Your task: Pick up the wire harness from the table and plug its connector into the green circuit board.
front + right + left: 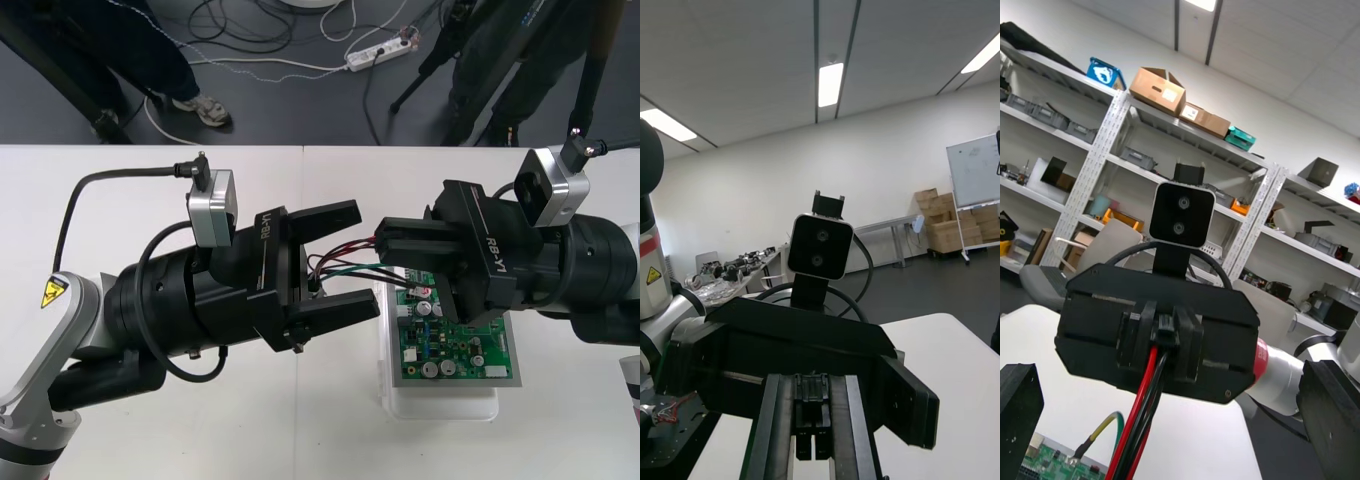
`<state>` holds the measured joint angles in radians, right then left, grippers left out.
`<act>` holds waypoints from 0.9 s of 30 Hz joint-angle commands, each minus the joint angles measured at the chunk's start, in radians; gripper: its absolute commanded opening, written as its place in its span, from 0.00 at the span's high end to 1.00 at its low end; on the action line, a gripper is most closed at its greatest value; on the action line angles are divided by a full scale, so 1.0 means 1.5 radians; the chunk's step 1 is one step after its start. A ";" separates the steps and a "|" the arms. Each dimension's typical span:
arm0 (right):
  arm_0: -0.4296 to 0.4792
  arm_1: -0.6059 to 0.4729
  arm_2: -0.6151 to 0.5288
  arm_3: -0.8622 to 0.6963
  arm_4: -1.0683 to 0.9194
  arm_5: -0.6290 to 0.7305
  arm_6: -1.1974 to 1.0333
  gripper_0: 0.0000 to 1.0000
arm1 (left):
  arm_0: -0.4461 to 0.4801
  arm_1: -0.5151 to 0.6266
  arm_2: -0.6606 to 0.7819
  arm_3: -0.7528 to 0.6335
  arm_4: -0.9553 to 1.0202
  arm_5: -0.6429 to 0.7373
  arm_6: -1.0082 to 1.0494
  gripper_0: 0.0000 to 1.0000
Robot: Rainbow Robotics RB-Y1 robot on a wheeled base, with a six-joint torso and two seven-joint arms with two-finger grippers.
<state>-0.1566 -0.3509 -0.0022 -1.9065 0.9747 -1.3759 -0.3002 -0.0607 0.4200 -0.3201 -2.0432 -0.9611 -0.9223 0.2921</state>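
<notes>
My right gripper point(382, 250) hangs above the table, just off the left edge of the green circuit board point(452, 345), shut on the harness's small black plug point(812, 409). In the left wrist view the plug point(1169, 330) sits between its fingers. The red and black wires point(345, 265) run from there toward the palm of my left gripper point(366, 258). That gripper faces the right one and is open, one finger point(330, 215) on each side of the wires. The board rests on its white base point(440, 400).
Each arm's wrist camera stands on top of its gripper: the left arm's camera point(212, 205) and the right arm's camera point(548, 188). Bare table lies in front of and behind the two grippers. The table's far edge point(300, 147) meets dark floor.
</notes>
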 commanded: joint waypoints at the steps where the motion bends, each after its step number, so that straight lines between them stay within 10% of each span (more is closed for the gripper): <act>1: 0.006 -0.014 -0.034 -0.041 0.023 0.010 0.018 1.00 | -0.038 0.022 -0.014 -0.029 0.019 0.037 -0.002 0.00; 27: 0.050 -0.015 -0.055 -0.113 0.104 0.078 -0.007 1.00 | -0.094 0.088 -0.055 -0.028 0.023 0.063 0.003 0.00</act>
<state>-0.0937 -0.3516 -0.0588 -2.0343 1.1267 -1.2704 -0.3012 -0.1624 0.5362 -0.3766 -2.0433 -0.9394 -0.8837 0.2921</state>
